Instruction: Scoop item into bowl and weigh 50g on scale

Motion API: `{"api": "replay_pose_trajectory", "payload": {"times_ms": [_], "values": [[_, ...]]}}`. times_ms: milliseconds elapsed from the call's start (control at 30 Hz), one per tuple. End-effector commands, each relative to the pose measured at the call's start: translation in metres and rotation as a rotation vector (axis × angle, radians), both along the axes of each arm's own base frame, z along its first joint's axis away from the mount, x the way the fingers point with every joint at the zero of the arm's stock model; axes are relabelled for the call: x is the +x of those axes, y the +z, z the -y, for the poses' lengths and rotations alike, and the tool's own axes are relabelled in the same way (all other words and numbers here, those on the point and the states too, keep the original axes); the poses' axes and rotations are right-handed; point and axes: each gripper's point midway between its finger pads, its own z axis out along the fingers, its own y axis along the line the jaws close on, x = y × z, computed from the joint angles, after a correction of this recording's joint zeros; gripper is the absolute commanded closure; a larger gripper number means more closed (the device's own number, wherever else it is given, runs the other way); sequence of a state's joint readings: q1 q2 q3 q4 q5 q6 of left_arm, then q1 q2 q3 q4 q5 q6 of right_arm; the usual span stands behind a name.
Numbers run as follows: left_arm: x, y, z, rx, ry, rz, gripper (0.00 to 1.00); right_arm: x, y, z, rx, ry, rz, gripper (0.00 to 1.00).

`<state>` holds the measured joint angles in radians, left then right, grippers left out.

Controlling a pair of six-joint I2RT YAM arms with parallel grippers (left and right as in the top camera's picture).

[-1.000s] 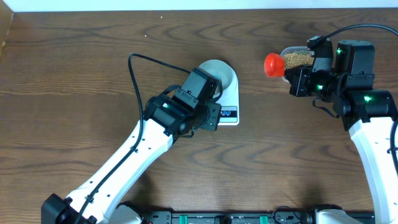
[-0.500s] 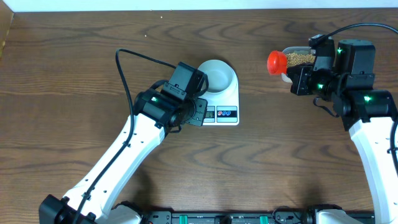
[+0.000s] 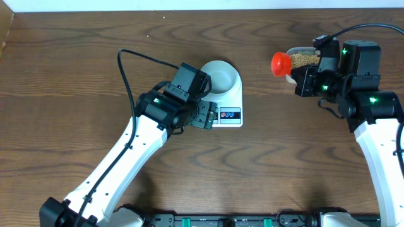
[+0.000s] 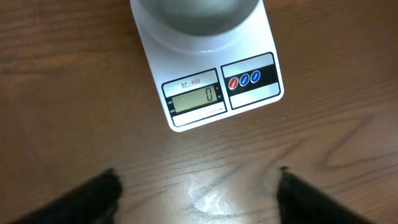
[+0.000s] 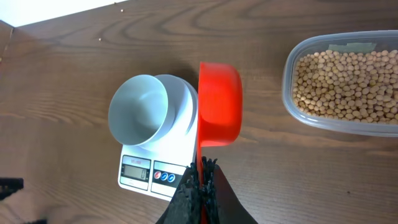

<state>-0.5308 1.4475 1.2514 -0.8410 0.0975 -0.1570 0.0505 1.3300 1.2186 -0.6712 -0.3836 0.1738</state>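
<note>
Bench: dark wood grain.

The scale lies near centre, its display edge toward the robot. In the left wrist view its display reads 0, with small round buttons in the panel beside it.

The bowl stands upright on the scale's platform, at the end away from the display. In the right wrist view its inside shows bare pale surface.

The beans lie in a clear plastic tub on the bench, well apart from the scale, on the robot's right. We see a dense layer across the tub's floor.

The left arm reaches in from the robot's left. The left jaws stand wide and hold nothing: the 2 dark fingertips show at the lower corners of the left wrist view, with bare bench between them, just off the scale's display edge. They do not touch the bench.

The right arm is beside the tub. The right jaws are closed on the handle of a red scoop. From overhead the scoop's cup covers the tub's left end, on the side toward the scale. We cannot tell what the cup contains.
</note>
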Motion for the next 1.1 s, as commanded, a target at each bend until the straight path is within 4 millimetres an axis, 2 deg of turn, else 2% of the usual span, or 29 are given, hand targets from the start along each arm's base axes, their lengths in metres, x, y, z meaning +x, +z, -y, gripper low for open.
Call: {"api": "replay_pose_trajectory", "payload": {"times_ms": [0,200,467,900,1067], "values": [[0.001,-0.004,-0.005,0.021,0.005,-0.002,0.00,0.000,0.011,0.003,-0.014,-0.001,0.031,0.99],[0.001,-0.003,-0.004,0.027,-0.013,0.003,0.00,0.000,0.011,0.003,-0.014,-0.001,0.031,0.99],[-0.011,-0.002,0.013,0.000,-0.246,0.008,0.00,-0.002,0.008,0.003,-0.016,-0.002,0.015,0.99],[-0.006,0.000,0.015,-0.009,-0.239,0.030,0.00,-0.002,0.008,0.003,-0.017,-0.003,0.016,0.99],[-0.001,0.000,0.008,0.016,-0.178,0.037,0.00,-0.002,0.008,0.003,-0.017,-0.003,0.016,0.99]]}}
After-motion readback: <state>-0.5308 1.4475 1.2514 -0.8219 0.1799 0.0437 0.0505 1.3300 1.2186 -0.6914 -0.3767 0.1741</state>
